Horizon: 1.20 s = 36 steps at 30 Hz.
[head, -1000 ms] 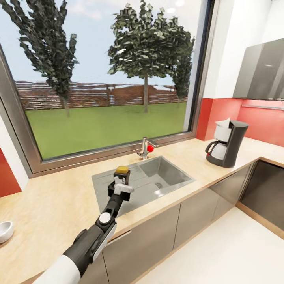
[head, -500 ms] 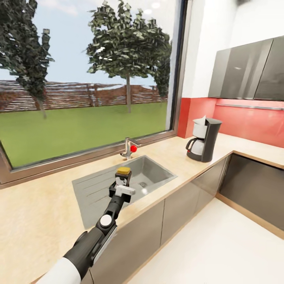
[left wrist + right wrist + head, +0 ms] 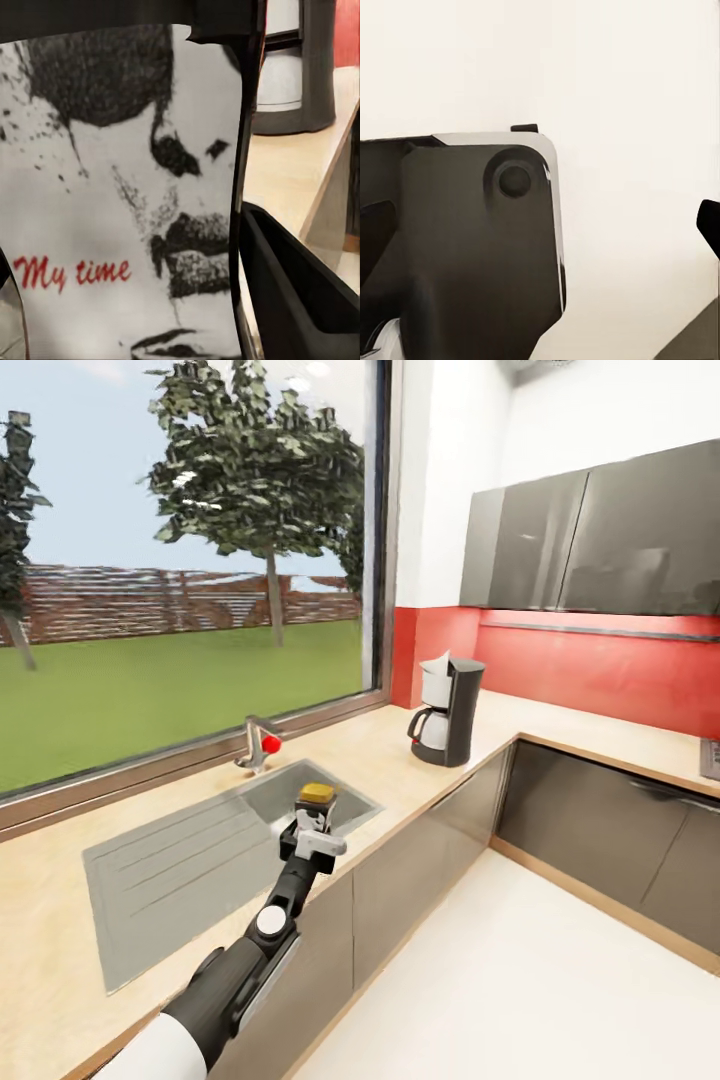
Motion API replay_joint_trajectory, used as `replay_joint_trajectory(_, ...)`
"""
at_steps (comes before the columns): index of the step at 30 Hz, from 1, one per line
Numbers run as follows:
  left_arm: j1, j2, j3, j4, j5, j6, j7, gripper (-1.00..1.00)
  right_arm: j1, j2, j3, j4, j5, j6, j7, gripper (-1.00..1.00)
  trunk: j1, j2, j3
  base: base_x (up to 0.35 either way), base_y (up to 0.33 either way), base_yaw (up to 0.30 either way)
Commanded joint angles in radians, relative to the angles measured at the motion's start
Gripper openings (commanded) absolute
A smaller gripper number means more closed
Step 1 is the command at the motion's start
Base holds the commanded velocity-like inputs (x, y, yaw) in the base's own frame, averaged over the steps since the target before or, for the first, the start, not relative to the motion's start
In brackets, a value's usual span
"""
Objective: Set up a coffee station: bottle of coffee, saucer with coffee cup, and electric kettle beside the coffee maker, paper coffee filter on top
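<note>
In the head view the left arm rises from the lower left of the frame and stretches up and to the right, forearm dark with a white round joint cap, wrist straight. The left gripper sits just below the centre of the frame, over the front edge of the kitchen countertop and the right end of the steel sink. Its fingers are clamped on the bottle of coffee, which stands upright in the grip with its yellow cap uppermost.

The left wrist view is close on the bottle of coffee: its white label, printed with a dark face and the red words "My time", takes up the left and middle of the frame, and a black finger lies against it at the lower right. Beyond, at the upper right, stands the coffee maker on pale wood.

In the head view the coffee maker stands right of centre on the countertop, near the inner corner below the red wall, well apart from the held bottle. A pale pointed piece, seemingly the paper coffee filter, sticks up from its top. A faucet with a red knob stands behind the sink.

The right wrist view shows a dark rounded housing against a pale blank surface; whether the right gripper's fingers are apart or together cannot be told.
</note>
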Motion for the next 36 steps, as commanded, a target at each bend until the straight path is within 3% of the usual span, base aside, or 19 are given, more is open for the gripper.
replay_joint_trajectory(1,-0.001,0.000,-0.004,0.001,0.001,-0.003,0.007,-1.00,0.000,0.001,-0.006,0.000,-0.001,-0.004,0.001,1.00,0.001,-0.001,0.000,0.132,-0.248,-0.249)
replay_joint_trajectory(36,0.010,0.000,-0.008,0.001,0.000,-0.004,0.007,-1.00,0.000,0.000,-0.008,-0.003,-0.001,-0.004,0.001,1.00,0.001,-0.001,0.000,0.259,-0.182,-0.012)
